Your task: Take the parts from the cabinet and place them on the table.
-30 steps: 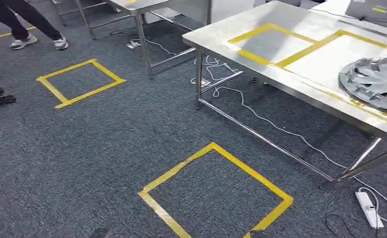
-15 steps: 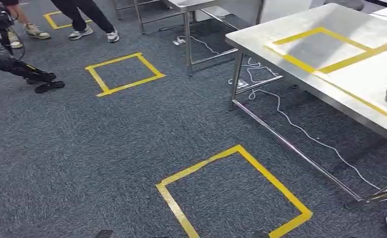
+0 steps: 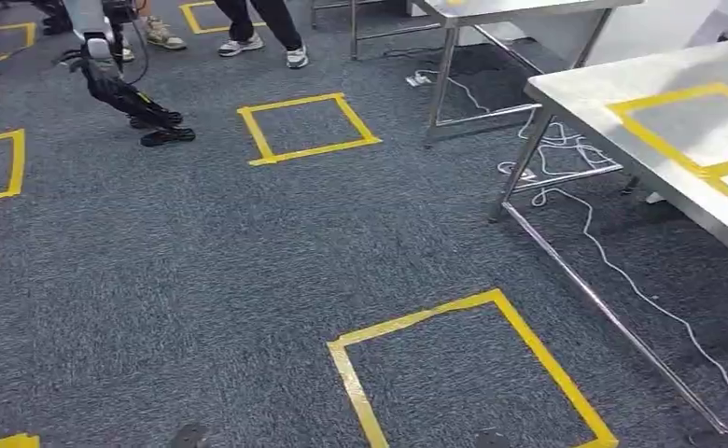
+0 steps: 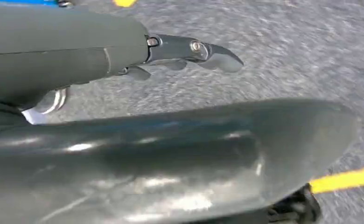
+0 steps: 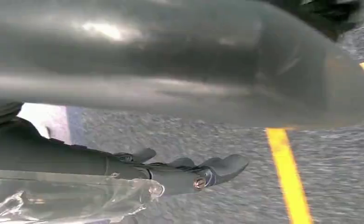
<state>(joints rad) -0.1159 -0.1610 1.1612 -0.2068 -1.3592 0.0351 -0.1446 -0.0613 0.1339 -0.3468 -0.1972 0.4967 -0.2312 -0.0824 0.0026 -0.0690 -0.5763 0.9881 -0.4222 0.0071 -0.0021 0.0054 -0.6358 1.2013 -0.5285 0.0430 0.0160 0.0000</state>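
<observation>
Grey carpet (image 3: 202, 280) with yellow tape squares (image 3: 468, 369) stretches beside the steel desk (image 3: 640, 103). Left hand (image 4: 189, 53) and right hand (image 5: 189, 170) hang released, holding nothing; no cabinet or part visible, so fetching likely remains.

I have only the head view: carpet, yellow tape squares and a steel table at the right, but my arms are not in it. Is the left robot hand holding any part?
Observer: No. In the left wrist view the left robot hand holds nothing; its fingers reach out over the grey carpet.
Operator: And the right one?
Observer: In the right wrist view the right robot hand is empty too, with its fingers stretched out.
Operator: What is below it?
Observer: Carpet, crossed by a strip of yellow tape a little beyond the fingertips.
</observation>
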